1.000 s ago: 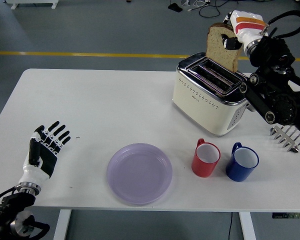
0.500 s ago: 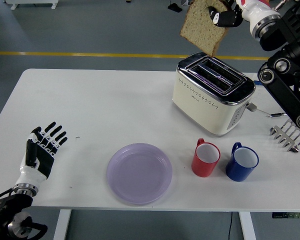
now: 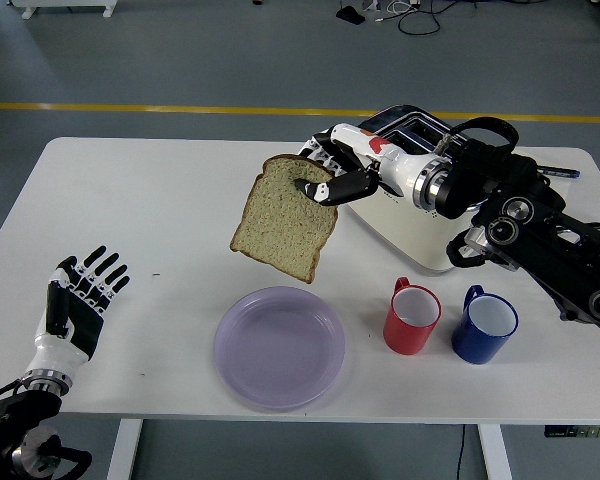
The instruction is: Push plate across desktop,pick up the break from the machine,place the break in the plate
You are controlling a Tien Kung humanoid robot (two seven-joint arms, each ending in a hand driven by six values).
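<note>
**A:** Far left, what do you have?

**B:** My left hand (image 3: 78, 305) lies at the near-left corner of the surface (image 3: 160, 210), fingers spread, holding nothing. Then the plate (image 3: 279, 346), near the front edge, nothing on it.

**A:** And the bread?

**B:** The bread (image 3: 283, 225) hangs in the air just above and behind the plate, tilted. My right hand (image 3: 342, 172) pinches its upper right corner, fingers (image 3: 315, 186) closed on the crust.

**A:** How will it handle?

**B:** Light and soft, I judge, and it could tear or sag from a corner pinch. I'd grip gently near the crust. Right of it stand the toaster (image 3: 412, 215), partly hidden by my arm, the red mug (image 3: 412, 316) and the blue mug (image 3: 485, 324).
</note>
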